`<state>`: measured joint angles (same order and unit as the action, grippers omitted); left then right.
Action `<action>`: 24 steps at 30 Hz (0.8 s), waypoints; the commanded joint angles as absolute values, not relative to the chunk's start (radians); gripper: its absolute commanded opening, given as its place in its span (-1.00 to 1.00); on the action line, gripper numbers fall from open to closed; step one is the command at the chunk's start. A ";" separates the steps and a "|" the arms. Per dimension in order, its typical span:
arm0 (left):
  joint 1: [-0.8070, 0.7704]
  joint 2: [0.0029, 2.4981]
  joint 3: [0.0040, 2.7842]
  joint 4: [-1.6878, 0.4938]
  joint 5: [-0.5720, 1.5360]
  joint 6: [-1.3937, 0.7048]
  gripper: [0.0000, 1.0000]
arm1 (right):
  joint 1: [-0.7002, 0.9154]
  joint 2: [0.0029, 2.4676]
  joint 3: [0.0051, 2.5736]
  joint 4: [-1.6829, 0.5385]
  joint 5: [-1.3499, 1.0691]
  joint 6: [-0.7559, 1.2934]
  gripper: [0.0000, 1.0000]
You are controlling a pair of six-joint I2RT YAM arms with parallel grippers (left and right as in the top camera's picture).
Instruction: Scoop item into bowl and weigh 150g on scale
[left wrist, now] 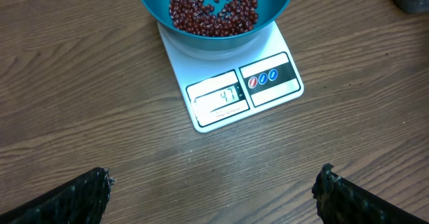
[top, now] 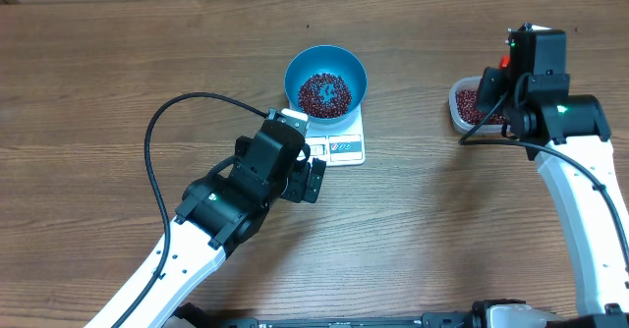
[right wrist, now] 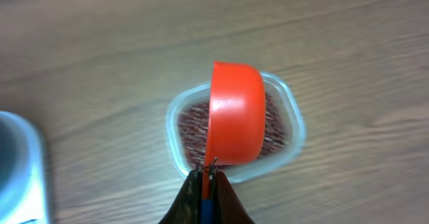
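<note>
Fetching a further scoopful looks like the step in hand: the right fingers [right wrist: 191,200] are pinched shut on the round orange plastic scoop [right wrist: 234,110] above the clear rounded-rectangle plastic tub [right wrist: 173,133] of small dark red-brown beans [right wrist: 191,127], so the next move calls for a dip and a level carry across the table [top: 98,53]. The left fingers [left wrist: 74,200] stand wide and empty near the flat white rectangular kitchen scale [left wrist: 221,66], whose display [left wrist: 216,98] seems to read 47, well under target. More beans lie heaped loosely in the round bright blue bowl [top: 295,73] on the scale.
</note>
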<state>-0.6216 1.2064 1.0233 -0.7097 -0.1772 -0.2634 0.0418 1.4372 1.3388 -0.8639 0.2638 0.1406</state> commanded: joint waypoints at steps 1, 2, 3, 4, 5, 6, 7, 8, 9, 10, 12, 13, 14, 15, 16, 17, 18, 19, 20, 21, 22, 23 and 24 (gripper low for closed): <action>-0.625 1.206 1.021 -0.706 -0.191 -0.277 0.99 | 0.043 1.489 1.348 -0.879 0.351 0.117 -0.92; -0.625 1.206 1.021 -0.706 -0.191 -0.277 0.99 | 0.043 1.519 1.348 -0.890 0.351 0.113 -0.92; -0.625 1.206 1.021 -0.706 -0.191 -0.277 0.99 | 0.043 1.533 1.348 -0.894 0.351 0.108 -0.92; -0.625 1.206 1.021 -0.706 -0.191 -0.277 0.99 | 0.043 1.554 1.348 -0.897 0.353 0.101 -0.92; -0.625 1.206 1.021 -0.706 -0.191 -0.277 0.99 | 0.043 1.589 1.348 -0.895 0.368 0.099 -0.93; -0.625 1.206 1.021 -0.706 -0.191 -0.277 0.99 | 0.043 1.601 1.348 -0.892 0.374 0.098 -0.93; -0.625 1.206 1.021 -0.706 -0.191 -0.277 0.98 | 0.043 1.616 1.348 -0.891 0.390 0.097 -0.93; -0.625 1.206 1.021 -0.706 -0.191 -0.277 0.99 | 0.043 1.642 1.348 -0.891 0.428 0.095 -0.93; -0.625 1.206 1.021 -0.706 -0.191 -0.277 0.99 | 0.043 1.654 1.348 -0.892 0.448 0.095 -0.93; -0.625 1.206 1.021 -0.706 -0.191 -0.277 0.99 | 0.043 1.674 1.348 -0.893 0.473 0.095 -0.92; -0.625 1.206 1.021 -0.706 -0.191 -0.277 0.99 | 0.043 1.705 1.348 -0.892 0.497 0.091 -0.93; -0.625 1.206 1.021 -0.706 -0.191 -0.277 0.99 | 0.043 1.713 1.348 -0.892 0.497 0.080 -0.92; -0.625 1.206 1.021 -0.706 -0.191 -0.277 0.99 | 0.043 1.726 1.348 -0.892 0.498 0.076 -0.93; -0.625 1.206 1.021 -0.706 -0.191 -0.277 0.99 | 0.043 1.731 1.348 -0.889 0.497 0.073 -0.93; -0.625 1.206 1.021 -0.706 -0.191 -0.277 0.99 | 0.041 1.740 1.348 -0.884 0.497 0.073 -0.92; -0.625 1.206 1.021 -0.706 -0.191 -0.277 0.99 | 0.036 1.748 1.348 -0.872 0.497 0.073 -0.93; -0.625 1.206 1.021 -0.706 -0.191 -0.277 0.99 | 0.027 1.757 1.348 -0.859 0.493 0.073 -0.93; -0.625 1.206 1.021 -0.706 -0.191 -0.277 0.99 | 0.021 1.761 1.348 -0.852 0.492 0.073 -0.93; -0.625 1.206 1.021 -0.706 -0.191 -0.277 0.99 | 0.013 1.769 1.348 -0.846 0.492 0.073 -0.92; -0.625 1.206 1.021 -0.706 -0.191 -0.277 0.99 | 0.009 1.772 1.348 -0.844 0.491 0.073 -0.93; -0.625 1.206 1.021 -0.706 -0.191 -0.277 0.99 | 0.002 1.777 1.348 -0.843 0.484 0.073 -0.93; -0.625 1.206 1.021 -0.706 -0.191 -0.277 0.99 | -0.007 1.781 1.348 -0.843 0.475 0.073 -0.93; -0.625 1.206 1.021 -0.706 -0.191 -0.277 0.99 | -0.014 1.783 1.348 -0.843 0.467 0.072 -0.92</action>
